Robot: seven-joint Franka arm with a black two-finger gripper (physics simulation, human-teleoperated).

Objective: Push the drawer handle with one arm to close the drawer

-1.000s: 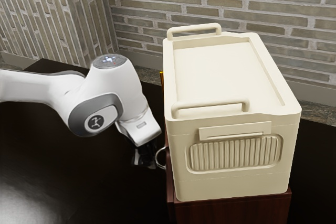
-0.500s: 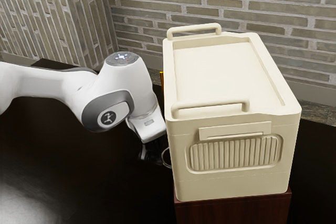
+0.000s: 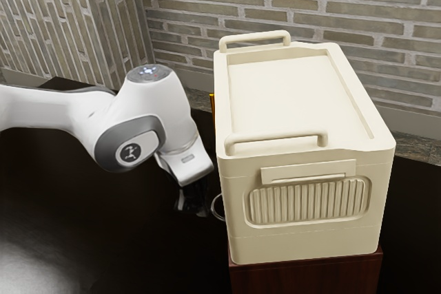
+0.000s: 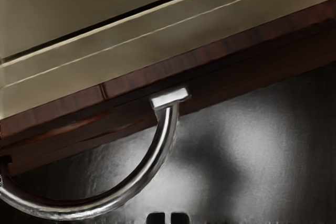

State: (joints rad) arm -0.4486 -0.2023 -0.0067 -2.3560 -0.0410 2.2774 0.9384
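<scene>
Gripper (image 3: 192, 210) just beside curved handle (image 4: 165, 139), round emblem (image 3: 129, 153) on white arm (image 3: 160, 105).

The white arm (image 3: 48, 108) runs off the exterior view's left edge. The dark tool (image 3: 191, 206) blurs into the dark bench (image 3: 103, 239). A cream box (image 3: 296, 101) hides most of the wooden cabinet (image 3: 303, 277), cropped below, and all but a yellow sliver (image 3: 212, 105). The wrist view's edge cuts the metal handle (image 4: 167, 124).
</scene>
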